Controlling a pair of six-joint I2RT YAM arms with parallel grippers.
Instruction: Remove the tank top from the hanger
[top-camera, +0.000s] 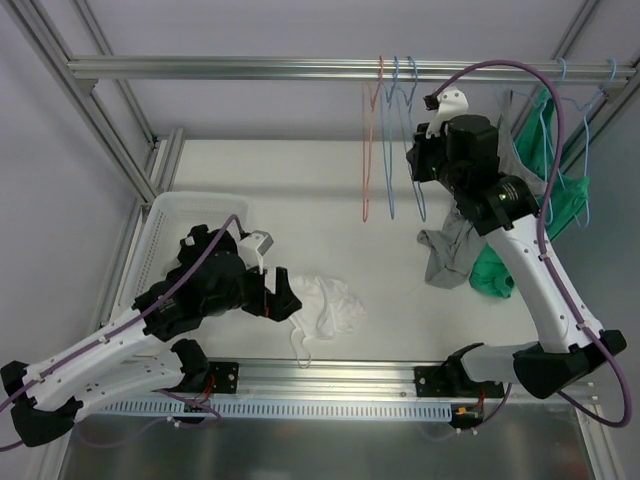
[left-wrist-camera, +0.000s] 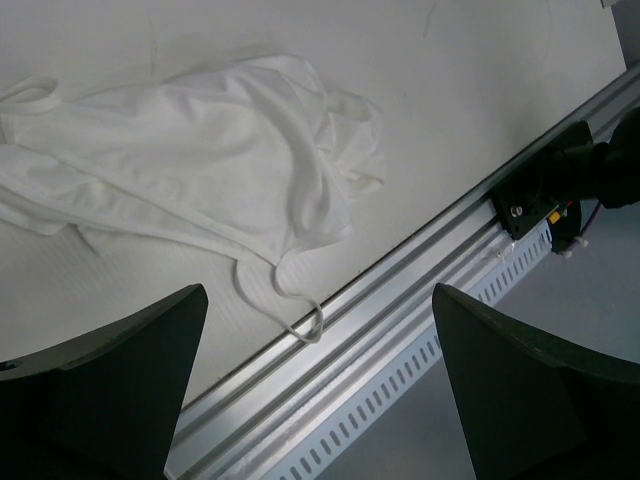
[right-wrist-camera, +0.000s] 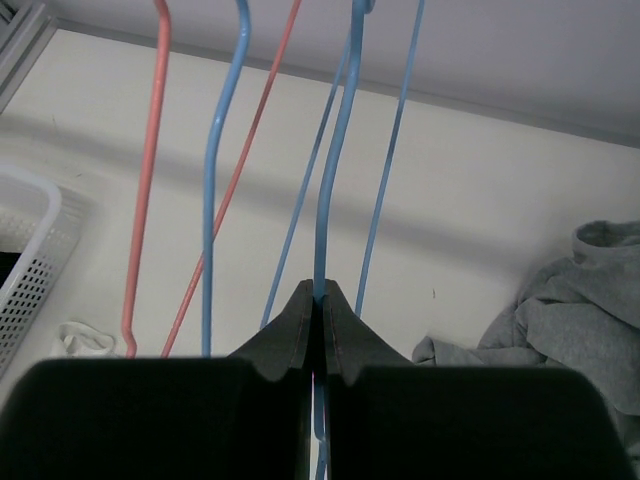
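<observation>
Scene lit evenly by soft, diffuse overhead light, white table (top-camera: 300, 180) rendered bright, faint broad shadows cast across it behind the blue hanger (right-wrist-camera: 320, 250), left gripper's fingers (left-wrist-camera: 100, 390) left dark and slightly blurred close to the lens

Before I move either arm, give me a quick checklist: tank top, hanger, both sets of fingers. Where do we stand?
1. Tank top off the hanger: ok. The white tank top lies crumpled on the table.
2. Right gripper hold: ok. Its fingers are shut on the blue hanger wire.
3. Held hanger bare: ok, no cloth on it.
4. Left gripper free: ok. Its fingers are open over the tank top, holding nothing.
5. Strap clear of the front rail: cannot tell. One strap loop lies right at the rail.
</observation>
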